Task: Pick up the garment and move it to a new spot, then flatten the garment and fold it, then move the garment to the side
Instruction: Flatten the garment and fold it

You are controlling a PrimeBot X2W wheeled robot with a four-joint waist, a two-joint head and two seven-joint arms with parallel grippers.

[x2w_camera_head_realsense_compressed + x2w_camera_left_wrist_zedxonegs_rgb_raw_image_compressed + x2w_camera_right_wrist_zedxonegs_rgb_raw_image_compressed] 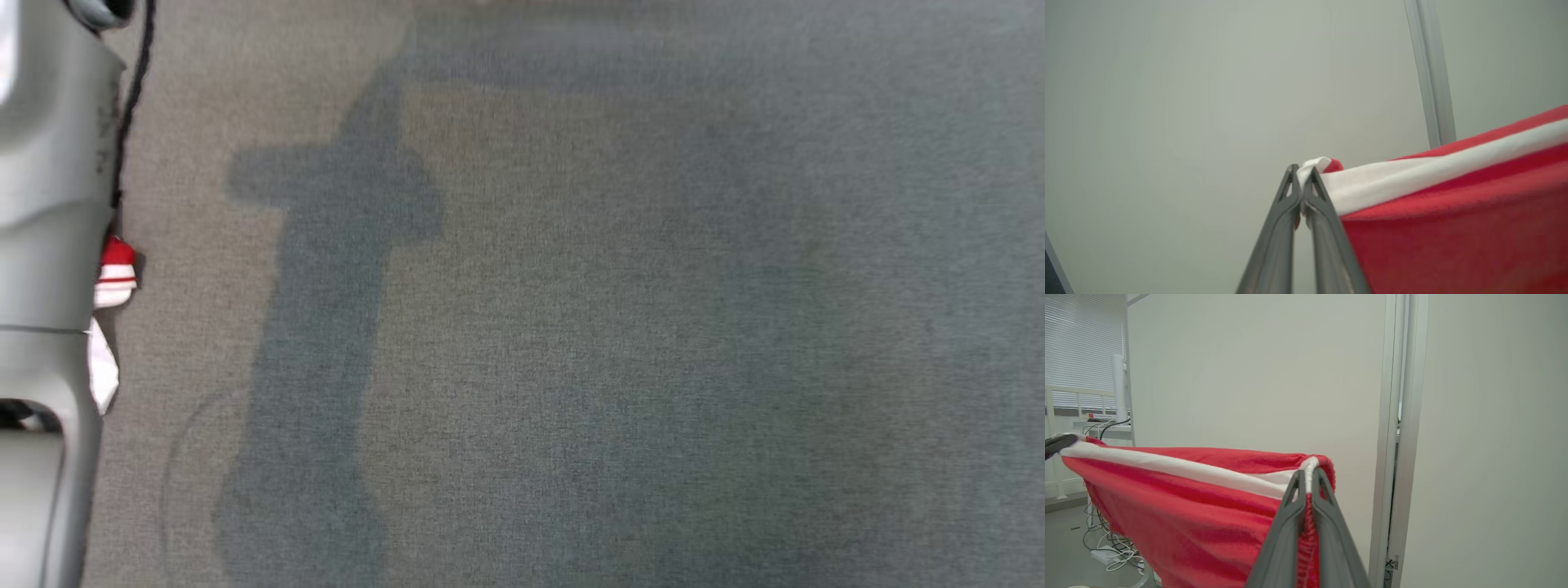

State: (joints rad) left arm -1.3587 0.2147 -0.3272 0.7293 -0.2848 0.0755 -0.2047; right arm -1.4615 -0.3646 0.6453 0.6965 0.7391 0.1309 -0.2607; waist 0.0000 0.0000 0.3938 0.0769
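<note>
The garment is red with a white band along its top edge, held up in the air and stretched between both grippers. My left gripper is shut on one corner, the cloth running off to the right. My right gripper is shut on the other corner, and the fabric hangs down to its left. The left gripper's dark fingertip shows at the far left edge of the right wrist view. In the head view a small red and white bit of some other cloth peeks out beside a pale forearm.
Grey carpet with arm shadows spreads across the head view. A pale wall and a white door frame stand ahead. Cables and a power strip lie on the floor at the left, under a blind-covered window.
</note>
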